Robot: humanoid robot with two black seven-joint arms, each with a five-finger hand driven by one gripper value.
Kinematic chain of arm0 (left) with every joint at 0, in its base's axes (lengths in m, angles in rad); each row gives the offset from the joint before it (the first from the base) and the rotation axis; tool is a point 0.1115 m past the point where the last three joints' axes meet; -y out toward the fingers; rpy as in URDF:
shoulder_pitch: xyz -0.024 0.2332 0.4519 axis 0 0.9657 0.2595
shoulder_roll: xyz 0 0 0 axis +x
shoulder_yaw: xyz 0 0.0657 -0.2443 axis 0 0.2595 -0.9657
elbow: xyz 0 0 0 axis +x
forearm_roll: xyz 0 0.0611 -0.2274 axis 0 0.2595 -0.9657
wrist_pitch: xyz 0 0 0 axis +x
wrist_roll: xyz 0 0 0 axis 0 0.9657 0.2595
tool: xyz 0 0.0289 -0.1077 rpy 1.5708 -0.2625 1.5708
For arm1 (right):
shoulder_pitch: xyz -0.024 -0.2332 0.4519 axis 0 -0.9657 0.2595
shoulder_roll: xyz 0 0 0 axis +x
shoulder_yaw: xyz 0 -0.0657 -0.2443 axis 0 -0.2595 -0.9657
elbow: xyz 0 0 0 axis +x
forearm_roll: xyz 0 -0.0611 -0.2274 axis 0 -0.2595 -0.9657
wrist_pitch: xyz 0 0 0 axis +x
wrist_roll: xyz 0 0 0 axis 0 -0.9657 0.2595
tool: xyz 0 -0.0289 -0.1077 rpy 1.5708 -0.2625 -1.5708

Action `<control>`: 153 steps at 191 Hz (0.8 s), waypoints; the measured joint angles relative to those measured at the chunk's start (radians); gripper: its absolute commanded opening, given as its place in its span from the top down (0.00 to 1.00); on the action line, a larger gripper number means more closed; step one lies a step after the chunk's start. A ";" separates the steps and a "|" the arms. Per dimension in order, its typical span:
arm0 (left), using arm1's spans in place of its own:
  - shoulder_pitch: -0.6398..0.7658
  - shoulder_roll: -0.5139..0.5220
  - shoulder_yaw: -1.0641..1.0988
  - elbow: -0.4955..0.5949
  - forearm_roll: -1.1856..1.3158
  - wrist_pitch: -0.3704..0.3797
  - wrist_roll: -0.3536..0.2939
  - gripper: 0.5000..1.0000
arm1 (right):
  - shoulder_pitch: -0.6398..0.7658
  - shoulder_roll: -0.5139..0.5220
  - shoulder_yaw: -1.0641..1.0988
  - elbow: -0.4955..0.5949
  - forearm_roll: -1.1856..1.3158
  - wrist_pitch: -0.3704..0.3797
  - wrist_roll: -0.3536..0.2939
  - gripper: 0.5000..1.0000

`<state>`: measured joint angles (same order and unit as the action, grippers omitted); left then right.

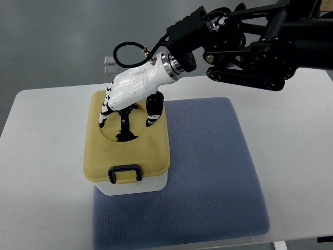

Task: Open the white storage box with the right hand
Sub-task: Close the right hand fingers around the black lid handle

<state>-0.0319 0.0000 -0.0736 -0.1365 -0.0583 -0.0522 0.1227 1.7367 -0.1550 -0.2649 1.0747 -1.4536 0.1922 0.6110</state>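
**Right hand on lid of closed storage box**

The storage box stands on the left part of a blue mat, its left side overhanging onto the white table. White body, tan lid seated flat; box reads as closed, contents hidden. A dark latch handle sits at the near edge of the lid, apparently untouched.

The right hand comes in from the far right and rests on the far half of the lid, over a round recess. Fingers are curled downward: several fingertips sit on the left rim of the recess, the lid's dark handle stands in it, and the thumb presses the lid to the right. Nothing appears clamped; whether the digits hook any edge cannot be told.

Judgement: the hand is open around the handle in the recess, to grip it and lift the lid. The near latch may hold it down. Lid not yet raised.

Left arm not in view.
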 measured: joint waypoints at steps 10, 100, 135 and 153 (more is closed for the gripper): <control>0.000 0.000 0.000 0.000 0.000 0.000 0.000 0.00 | -0.001 0.001 -0.002 -0.001 -0.001 -0.004 0.000 0.46; 0.000 0.000 0.000 0.000 0.000 0.000 0.000 0.00 | -0.016 0.009 -0.002 -0.010 -0.001 -0.028 -0.011 0.95; 0.000 0.000 0.000 0.000 0.000 0.000 0.000 0.00 | -0.019 0.009 0.002 -0.012 0.001 -0.028 -0.012 1.00; 0.000 0.000 0.000 0.000 0.000 0.000 0.000 0.00 | -0.020 0.008 0.008 -0.012 0.005 -0.028 -0.012 1.00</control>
<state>-0.0318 0.0000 -0.0736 -0.1365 -0.0583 -0.0522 0.1227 1.7168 -0.1470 -0.2573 1.0631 -1.4488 0.1641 0.5993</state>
